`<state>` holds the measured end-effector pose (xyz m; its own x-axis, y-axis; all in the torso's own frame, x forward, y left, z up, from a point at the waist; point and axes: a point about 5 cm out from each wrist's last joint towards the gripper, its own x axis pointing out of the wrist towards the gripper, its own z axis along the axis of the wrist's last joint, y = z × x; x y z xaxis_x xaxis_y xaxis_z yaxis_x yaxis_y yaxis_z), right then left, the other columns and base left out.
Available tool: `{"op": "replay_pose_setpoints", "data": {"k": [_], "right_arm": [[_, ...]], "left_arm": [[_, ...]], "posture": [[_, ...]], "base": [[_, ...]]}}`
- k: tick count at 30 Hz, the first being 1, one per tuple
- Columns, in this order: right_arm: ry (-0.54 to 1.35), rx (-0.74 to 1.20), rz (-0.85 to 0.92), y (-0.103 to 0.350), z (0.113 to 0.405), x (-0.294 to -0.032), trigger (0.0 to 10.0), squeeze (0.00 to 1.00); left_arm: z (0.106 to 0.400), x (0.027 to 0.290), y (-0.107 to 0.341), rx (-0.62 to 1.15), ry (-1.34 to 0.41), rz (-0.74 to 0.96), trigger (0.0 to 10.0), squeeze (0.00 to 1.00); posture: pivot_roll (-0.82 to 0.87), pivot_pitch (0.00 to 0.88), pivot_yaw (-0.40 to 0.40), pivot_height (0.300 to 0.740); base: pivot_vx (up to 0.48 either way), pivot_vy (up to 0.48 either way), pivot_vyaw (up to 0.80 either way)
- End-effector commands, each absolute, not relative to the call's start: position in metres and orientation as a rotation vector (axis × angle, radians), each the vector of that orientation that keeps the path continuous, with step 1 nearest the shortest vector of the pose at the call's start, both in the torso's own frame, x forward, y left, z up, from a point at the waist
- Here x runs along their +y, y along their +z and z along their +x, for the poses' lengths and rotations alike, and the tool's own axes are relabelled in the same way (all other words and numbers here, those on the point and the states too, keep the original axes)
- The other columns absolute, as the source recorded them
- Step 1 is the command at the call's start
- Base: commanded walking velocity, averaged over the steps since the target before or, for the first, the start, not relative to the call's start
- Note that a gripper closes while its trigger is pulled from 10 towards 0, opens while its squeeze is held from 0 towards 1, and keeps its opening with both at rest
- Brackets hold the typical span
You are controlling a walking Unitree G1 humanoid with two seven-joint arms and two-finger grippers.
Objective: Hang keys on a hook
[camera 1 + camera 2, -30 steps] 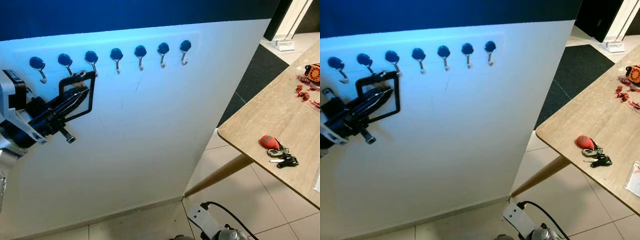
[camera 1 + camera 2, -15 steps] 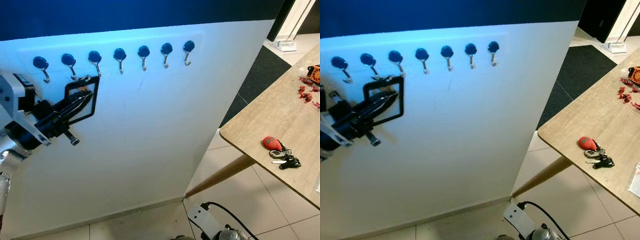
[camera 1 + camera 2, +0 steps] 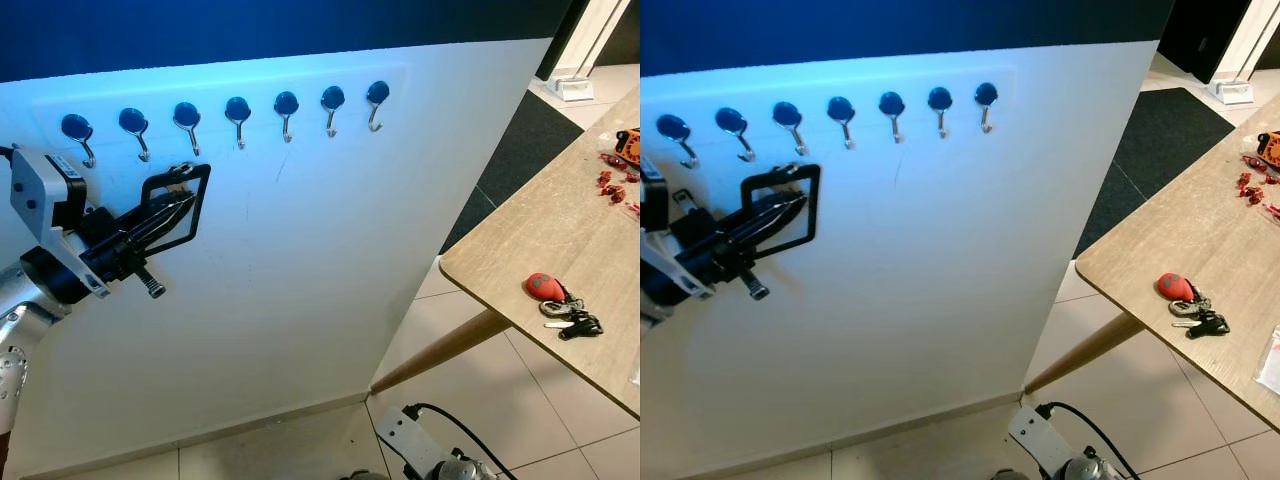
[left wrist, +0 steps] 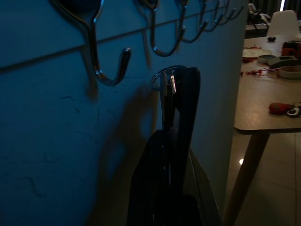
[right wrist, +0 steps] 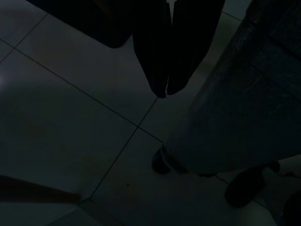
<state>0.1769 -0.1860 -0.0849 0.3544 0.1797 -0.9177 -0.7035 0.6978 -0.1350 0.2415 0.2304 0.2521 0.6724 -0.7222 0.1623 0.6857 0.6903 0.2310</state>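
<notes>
Seven metal hooks with blue round heads run along the white wall panel. My left gripper is raised against the wall, shut on a small metal key ring. The ring sits just below the third hook from the left, apart from it. In the left wrist view the key ring pokes out at the fingertips, under and beside a hook; the keys themselves are hidden. My right gripper hangs idle over dark floor tiles, fingers together.
A wooden table stands at the right, with a second key bunch on a red fob near its edge and small red items further back. The white part with a black cable is part of my right arm, above the tiled floor.
My left gripper has sunk a little and slid right along the wall, so the key ring now sits lower under the third hook. The view has shifted slightly.
</notes>
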Motion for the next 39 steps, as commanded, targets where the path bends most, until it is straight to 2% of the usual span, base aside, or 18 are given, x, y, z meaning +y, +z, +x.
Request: {"op": "replay_pose_setpoints", "data": {"k": [1,8,23,39], "right_arm": [[0.621,1.158,-0.581,-0.095,0.154,-0.192,10.0,0.0],[0.625,1.158,-0.583,-0.094,0.154,-0.192,10.0,0.0],[0.63,1.157,-0.586,-0.094,0.155,-0.192,10.0,0.0],[0.627,1.152,-0.575,-0.094,0.156,-0.192,10.0,0.0]], "left_arm": [[0.236,0.235,0.258,-0.288,-0.795,0.162,10.0,0.0],[0.227,0.25,0.269,-0.328,-0.763,0.175,10.0,0.0],[0.218,0.258,0.275,-0.36,-0.764,0.169,10.0,0.0],[0.238,0.231,0.254,-0.286,-0.824,0.119,10.0,0.0]], "posture": [[-0.02,0.093,0.004,0.74],[-0.02,0.095,0.0,0.74],[-0.01,0.097,-0.002,0.74],[-0.03,0.092,0.009,0.74]], "base": [[0.0,0.0,0.0],[0.0,0.0,0.0],[0.0,0.0,0.0],[0.0,0.0,0.0]]}}
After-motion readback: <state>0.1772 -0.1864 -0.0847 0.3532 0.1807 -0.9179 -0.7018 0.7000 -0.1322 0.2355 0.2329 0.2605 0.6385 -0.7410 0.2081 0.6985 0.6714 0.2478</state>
